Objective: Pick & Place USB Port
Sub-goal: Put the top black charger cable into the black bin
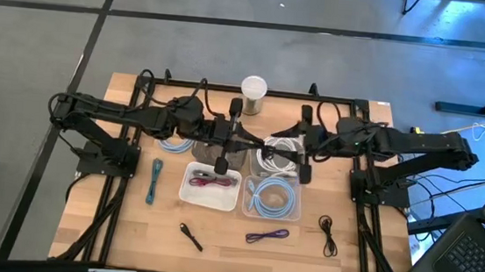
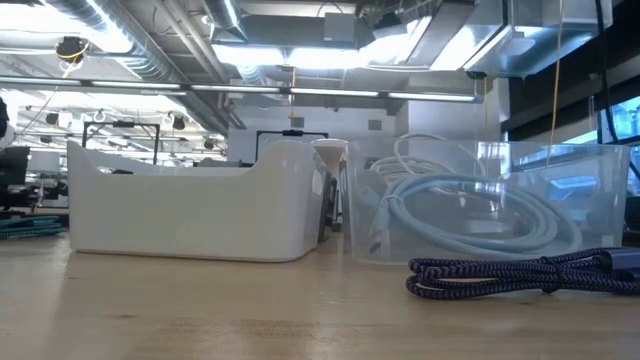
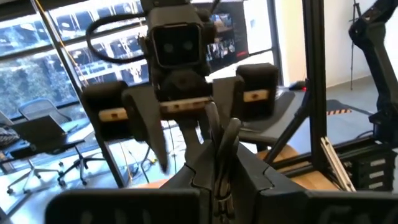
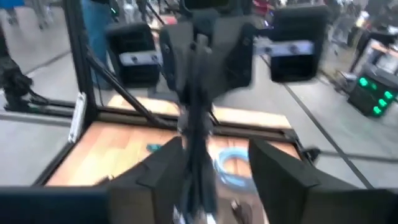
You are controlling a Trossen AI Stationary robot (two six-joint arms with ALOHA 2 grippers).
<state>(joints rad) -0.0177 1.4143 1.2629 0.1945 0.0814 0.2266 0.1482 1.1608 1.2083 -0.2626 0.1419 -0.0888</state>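
Note:
My left gripper (image 1: 244,139) and my right gripper (image 1: 285,147) face each other tip to tip, high over the bins in the middle of the table. A thin dark cable (image 1: 264,142) runs between them. In the left wrist view my left gripper (image 3: 219,171) is shut on that cable (image 3: 217,134), and the right gripper stands opposite with its fingers spread. In the right wrist view my right gripper (image 4: 214,168) is open, with the cable (image 4: 198,124) passing between its fingers. Neither gripper shows in the low view. My left gripper pinches the dark cable (image 3: 219,155) between its two fingers, which lie level and point toward the table's right. The cable is lifted clear of the table and sticks out past the fingertips toward the right gripper. Which part of the cable it has, I cannot tell.
Below the grippers are a white tray (image 1: 210,189) with dark red cables, a clear bin (image 1: 272,198) with a light blue cable and another (image 1: 277,159) with a white cable. Loose cables lie around: teal (image 1: 154,181), black (image 1: 190,235), purple (image 1: 267,236), black (image 1: 328,232). A white cup (image 1: 253,91) stands at the far edge.

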